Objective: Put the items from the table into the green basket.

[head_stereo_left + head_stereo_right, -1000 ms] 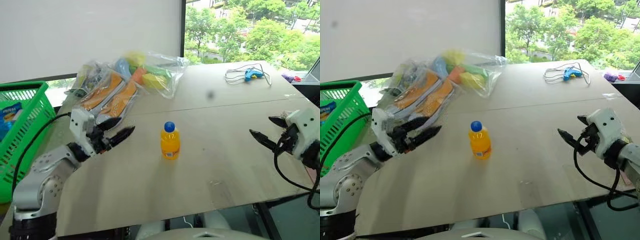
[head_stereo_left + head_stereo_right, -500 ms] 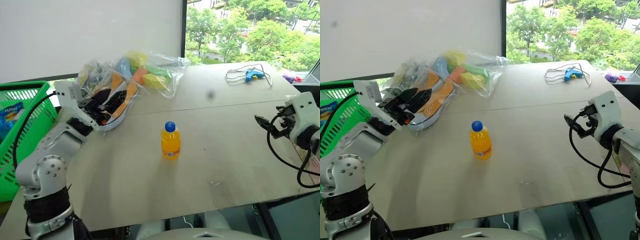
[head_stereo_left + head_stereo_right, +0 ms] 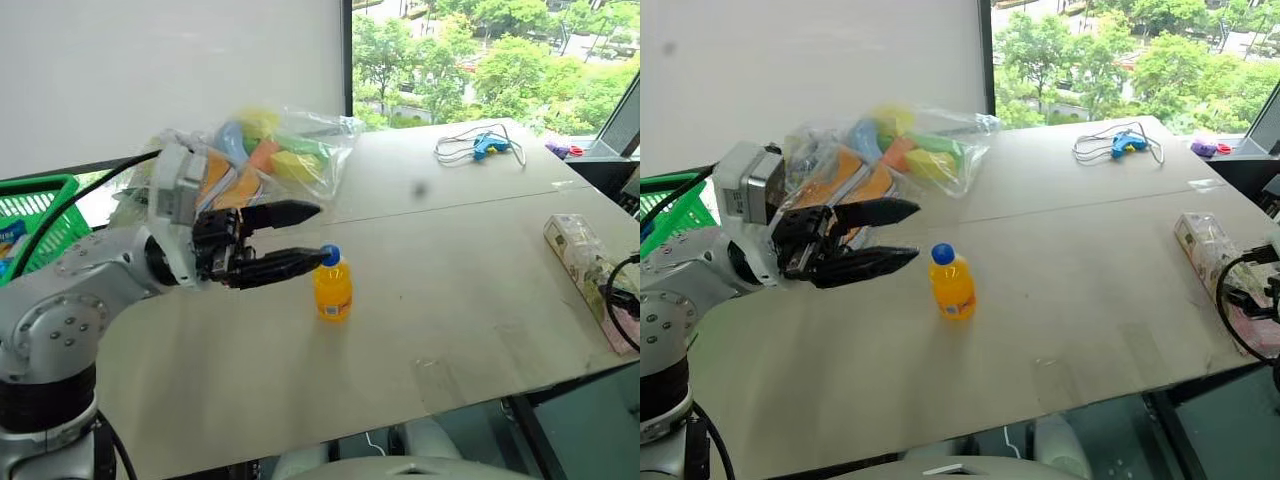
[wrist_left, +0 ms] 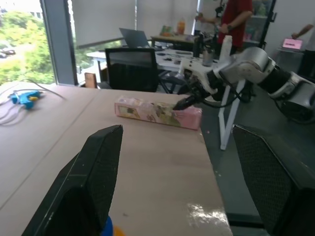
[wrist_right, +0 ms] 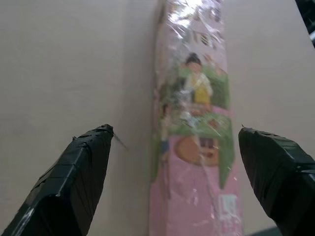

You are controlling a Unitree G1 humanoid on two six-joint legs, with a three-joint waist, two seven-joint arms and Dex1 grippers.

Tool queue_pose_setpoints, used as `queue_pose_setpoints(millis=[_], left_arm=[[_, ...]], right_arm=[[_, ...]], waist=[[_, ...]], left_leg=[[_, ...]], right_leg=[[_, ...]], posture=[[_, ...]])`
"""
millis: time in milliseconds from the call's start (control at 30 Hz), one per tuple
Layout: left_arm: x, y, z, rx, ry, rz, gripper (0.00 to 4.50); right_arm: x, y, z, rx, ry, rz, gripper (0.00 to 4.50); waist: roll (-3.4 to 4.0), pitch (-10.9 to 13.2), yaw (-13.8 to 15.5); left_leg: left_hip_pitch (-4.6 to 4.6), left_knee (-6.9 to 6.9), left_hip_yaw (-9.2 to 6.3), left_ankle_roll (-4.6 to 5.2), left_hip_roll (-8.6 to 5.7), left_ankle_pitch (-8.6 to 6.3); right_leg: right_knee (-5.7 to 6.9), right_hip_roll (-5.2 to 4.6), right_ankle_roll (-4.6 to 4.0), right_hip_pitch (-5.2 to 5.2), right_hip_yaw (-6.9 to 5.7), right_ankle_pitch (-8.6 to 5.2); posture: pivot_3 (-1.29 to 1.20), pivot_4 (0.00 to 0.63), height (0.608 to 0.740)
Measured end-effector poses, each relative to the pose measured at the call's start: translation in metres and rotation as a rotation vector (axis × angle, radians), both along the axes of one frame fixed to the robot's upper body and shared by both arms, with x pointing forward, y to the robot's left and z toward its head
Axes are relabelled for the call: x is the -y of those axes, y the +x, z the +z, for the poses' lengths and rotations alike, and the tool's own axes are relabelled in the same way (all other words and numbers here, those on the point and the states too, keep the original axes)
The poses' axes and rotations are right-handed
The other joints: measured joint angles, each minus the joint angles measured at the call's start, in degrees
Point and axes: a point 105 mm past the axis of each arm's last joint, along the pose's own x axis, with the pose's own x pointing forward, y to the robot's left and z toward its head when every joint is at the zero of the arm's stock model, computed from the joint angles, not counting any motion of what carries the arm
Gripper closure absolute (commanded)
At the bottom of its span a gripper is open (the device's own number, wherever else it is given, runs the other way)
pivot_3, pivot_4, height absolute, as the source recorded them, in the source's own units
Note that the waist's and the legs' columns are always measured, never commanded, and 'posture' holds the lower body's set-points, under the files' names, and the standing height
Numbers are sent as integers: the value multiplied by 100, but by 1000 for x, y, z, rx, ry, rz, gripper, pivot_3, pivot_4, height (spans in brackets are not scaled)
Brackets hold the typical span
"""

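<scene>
Beige wooden desk (image 3: 450,300) | green basket (image 3: 30,215) at its left edge | clear bag of goods (image 3: 265,160) at the back | pink packet (image 3: 585,270) at right edge, between the right gripper (image 5: 182,162) fingers, spread wide, untouched | orange bottle (image 3: 332,288) mid-desk | left gripper (image 3: 295,240) fingers apart, empty, lower tip higher than the blue cap

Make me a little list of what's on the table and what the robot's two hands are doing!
bottle: orange bottle with blue cap, upright mid-table
left gripper: open, fingertips higher than the bottle's cap, holding nothing
pink packet: flat near the table's right edge
right gripper: open, fingers either side of the packet
clear bag: colourful goods, far left
green basket: off the table's left
blue tool: far side, with cord
</scene>
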Motion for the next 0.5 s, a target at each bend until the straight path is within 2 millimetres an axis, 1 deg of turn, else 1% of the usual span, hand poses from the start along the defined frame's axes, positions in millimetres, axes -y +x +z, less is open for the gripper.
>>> queue_pose_setpoints(millis=[100, 200, 267, 367, 433, 500], left_arm=[[1, -1, -11, -20, 24, -27, 796], [0, 0, -11, -13, 22, -20, 796], [-2, 0, -12, -10, 26, -11, 796], [-6, 3, -12, -4, 27, 12, 796], [-4, 6, -9, 8, 21, 28, 796], [-1, 5, -2, 28, 11, 23, 796]], right_arm=[[9, -5, -8, -41, 28, -47, 139], [11, -7, -16, -72, 61, -58, 139], [11, -6, -17, -79, 83, -63, 139], [10, -2, -15, -71, 102, -63, 139], [6, 1, -19, -88, 129, -54, 139], [6, 1, -25, -103, 157, -68, 139]], waist=[[-3, 2, -30], [-3, 2, -30], [-3, 2, -34], [-3, 2, -29], [-5, 3, -29], [-6, 3, -25]], left_leg=[[-2, 0, 1, 9, 9, -5], [-6, 0, 9, 17, 17, -11], [-4, 0, 19, 20, 23, -13], [1, 0, 20, 21, 26, -13], [2, 2, 20, 20, 26, -13], [0, 3, 22, 21, 25, -13]], right_leg=[[-4, 9, 1, -9, 6, 0], [-5, 18, 1, -11, 24, 0], [-5, 28, 1, -11, 41, -1], [-4, 40, 1, -11, 48, 0], [-4, 45, 2, -11, 54, 1], [-4, 44, 4, -12, 58, 2]], posture=[[-98, 0, 740], [-91, 0, 740], [-92, 0, 740], [-84, 0, 740], [-79, 0, 740], [-77, 0, 740]])
